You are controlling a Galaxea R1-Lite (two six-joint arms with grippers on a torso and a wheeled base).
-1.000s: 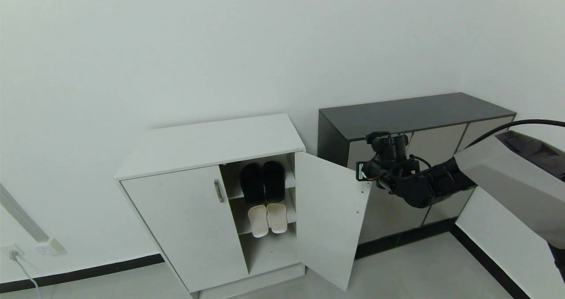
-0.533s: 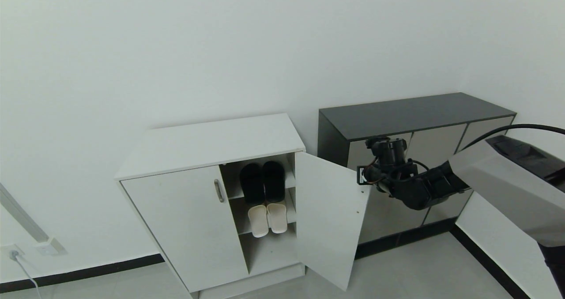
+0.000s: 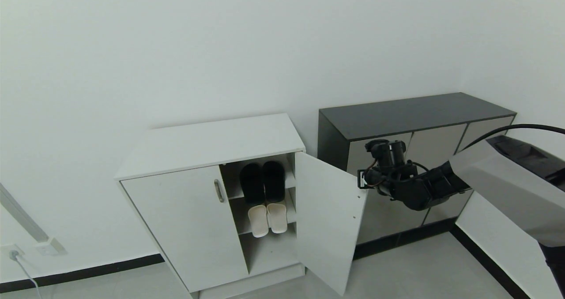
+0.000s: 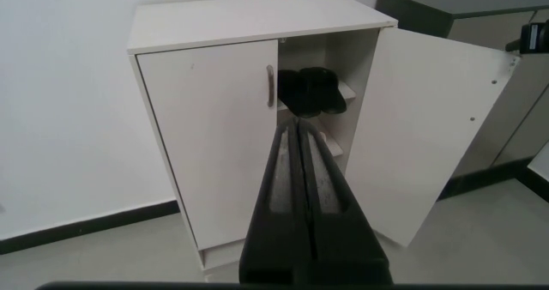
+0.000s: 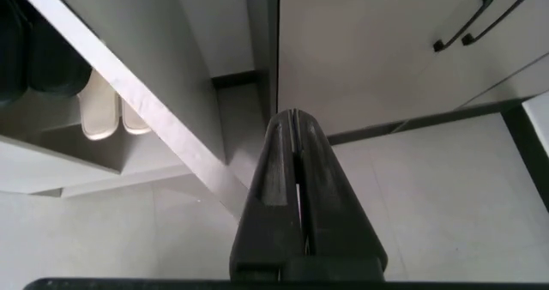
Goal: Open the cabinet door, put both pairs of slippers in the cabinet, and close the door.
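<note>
The white cabinet (image 3: 207,144) stands against the wall with its left door shut and its right door (image 3: 329,210) swung out. Inside, a black pair of slippers (image 3: 262,182) lies on the upper shelf and a white pair (image 3: 267,218) on the shelf below. My right gripper (image 3: 362,178) is shut and sits at the outer face of the open door, near its top free corner. In the right wrist view the shut gripper (image 5: 294,118) lies against the door edge (image 5: 154,123), with the white slippers (image 5: 107,110) beyond. My left gripper (image 4: 298,127) is shut, empty, held back facing the cabinet (image 4: 206,110).
A dark sideboard (image 3: 415,113) with grey doors stands right of the cabinet, just behind the open door and my right arm. A wall socket with a cable (image 3: 13,251) is low on the left. Bare floor lies before the cabinet.
The open door's free edge has swung slightly left and toward me. My right gripper has followed it, shifting a little down and left.
</note>
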